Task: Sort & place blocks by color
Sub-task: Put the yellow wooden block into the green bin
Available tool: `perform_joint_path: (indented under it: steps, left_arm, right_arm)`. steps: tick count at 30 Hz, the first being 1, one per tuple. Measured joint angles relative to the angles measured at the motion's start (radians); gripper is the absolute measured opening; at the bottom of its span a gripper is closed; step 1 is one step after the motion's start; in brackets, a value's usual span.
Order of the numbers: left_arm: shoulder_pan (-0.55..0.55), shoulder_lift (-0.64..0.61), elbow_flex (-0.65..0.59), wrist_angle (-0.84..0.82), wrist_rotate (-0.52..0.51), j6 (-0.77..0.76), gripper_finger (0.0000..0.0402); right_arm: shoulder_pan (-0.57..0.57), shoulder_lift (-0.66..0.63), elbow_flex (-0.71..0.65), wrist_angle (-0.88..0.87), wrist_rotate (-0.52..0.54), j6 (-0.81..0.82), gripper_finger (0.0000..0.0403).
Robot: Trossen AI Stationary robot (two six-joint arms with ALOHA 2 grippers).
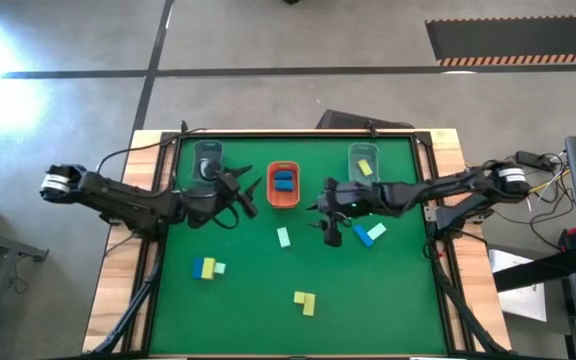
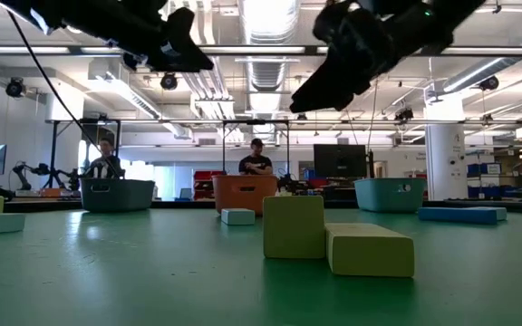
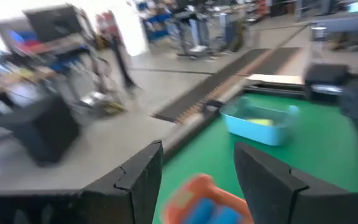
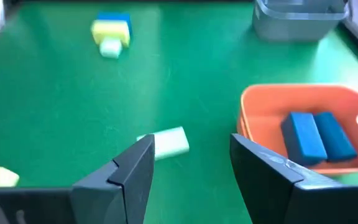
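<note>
Your right gripper point(image 1: 330, 222), open and empty, has the mint block point(image 1: 284, 237) at 8 o'clock, long axis roughly 12-to-6, nearer than left gripper point(image 1: 243, 190).

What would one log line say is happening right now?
left gripper: open, empty, beside orange tray | right gripper: open, empty, near mint block | orange tray: two blue blocks
</note>
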Motion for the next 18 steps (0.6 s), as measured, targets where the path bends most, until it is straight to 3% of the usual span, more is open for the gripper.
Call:
perform_joint_path:
  steps: [7, 11, 18]
  left_arm:
    - [-0.015, 0.105, -0.014, -0.088, 0.196, -0.331, 0.0182]
    - [-0.046, 0.143, 0.079, -0.451, 0.317, -0.609, 0.0167]
    - [-0.159, 0.239, 0.29, -1.181, 0.765, -1.116, 0.0096]
  right_arm:
    - [-0.001, -0.112, -0.143, 0.093, 0.003, -0.004, 0.0196]
    - [-0.001, -0.156, -0.169, 0.11, 0.003, -0.043, 0.0196]
    - [-0.001, -0.195, -0.17, 0.158, 0.002, -0.138, 0.0196]
